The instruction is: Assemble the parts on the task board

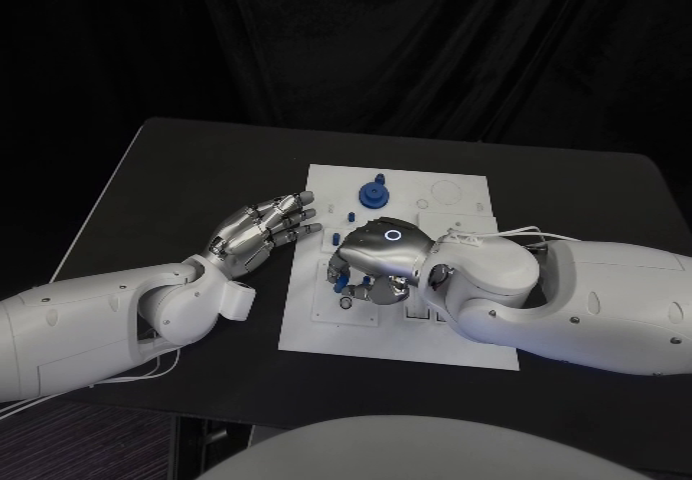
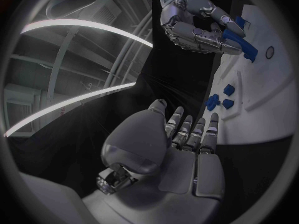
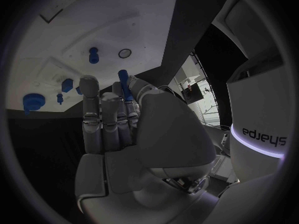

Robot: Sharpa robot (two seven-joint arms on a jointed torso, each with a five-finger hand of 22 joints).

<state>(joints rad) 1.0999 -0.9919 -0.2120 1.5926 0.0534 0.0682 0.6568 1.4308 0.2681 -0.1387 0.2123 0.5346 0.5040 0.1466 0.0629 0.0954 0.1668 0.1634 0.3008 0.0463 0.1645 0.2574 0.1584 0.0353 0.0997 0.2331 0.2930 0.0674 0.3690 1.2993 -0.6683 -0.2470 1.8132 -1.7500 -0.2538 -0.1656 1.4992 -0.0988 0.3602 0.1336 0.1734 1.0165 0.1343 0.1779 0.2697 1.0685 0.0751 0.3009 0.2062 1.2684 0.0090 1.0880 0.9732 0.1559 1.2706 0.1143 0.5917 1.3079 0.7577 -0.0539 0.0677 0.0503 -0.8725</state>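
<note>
Right hand [image 1: 378, 262] curls over the task board [image 1: 447, 340], fingers pinching a blue part [image 3: 124, 80] — left hand [image 1: 264, 228] flat, empty

- left hand [image 1: 264, 229] hovers flat and empty off the board's left edge — fingers [image 2: 187, 129] straight, close together, pointing toward the board.
- right hand [image 1: 378, 258] hangs over the board, palm down — fingers [image 3: 102, 114] curled around a blue part [image 3: 123, 79].

A lab — black-draped backdrop, black table [image 1: 188, 170], white task board [image 1: 433, 345].
</note>
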